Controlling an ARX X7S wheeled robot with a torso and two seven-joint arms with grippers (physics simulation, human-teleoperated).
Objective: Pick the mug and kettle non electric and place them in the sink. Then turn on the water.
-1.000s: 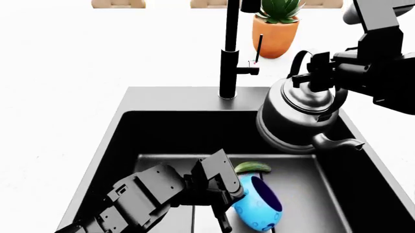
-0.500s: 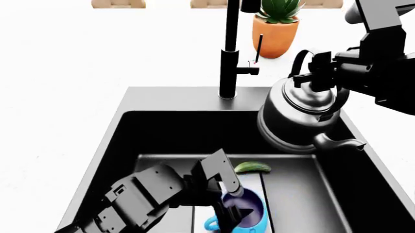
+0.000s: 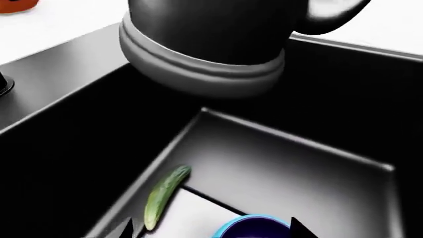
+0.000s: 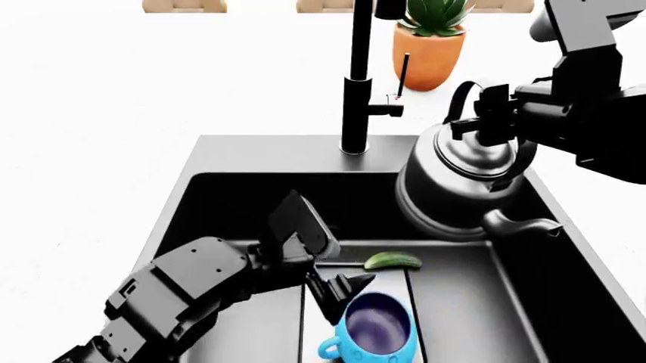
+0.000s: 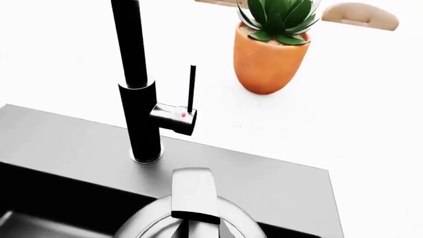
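The bright-blue mug [image 4: 374, 334] stands upright on the flat panel in the floor of the black sink [image 4: 272, 155], free of any grip. My left gripper [image 4: 338, 291] is open and empty just above and behind it; in the left wrist view the mug's rim [image 3: 254, 227] lies between the fingertips [image 3: 122, 229]. My right gripper [image 4: 495, 113] is shut on the arched handle of the dark grey kettle [image 4: 459, 178], holding it tilted above the sink's back right corner. The kettle fills the left wrist view's upper part [image 3: 205, 44]. Its handle [image 5: 193, 198] shows in the right wrist view.
The tall black faucet [image 4: 355, 76] stands behind the sink, its thin lever [image 4: 402, 76] upright on its right side [image 5: 191, 89]. An orange plant pot [image 4: 429, 49] sits behind it. A green cucumber [image 4: 392, 261] lies on the sink floor by the mug.
My left gripper let go of the mug, which went from lying tilted to standing upright on the sink floor. The left arm then drew back and up. The kettle barely moved.
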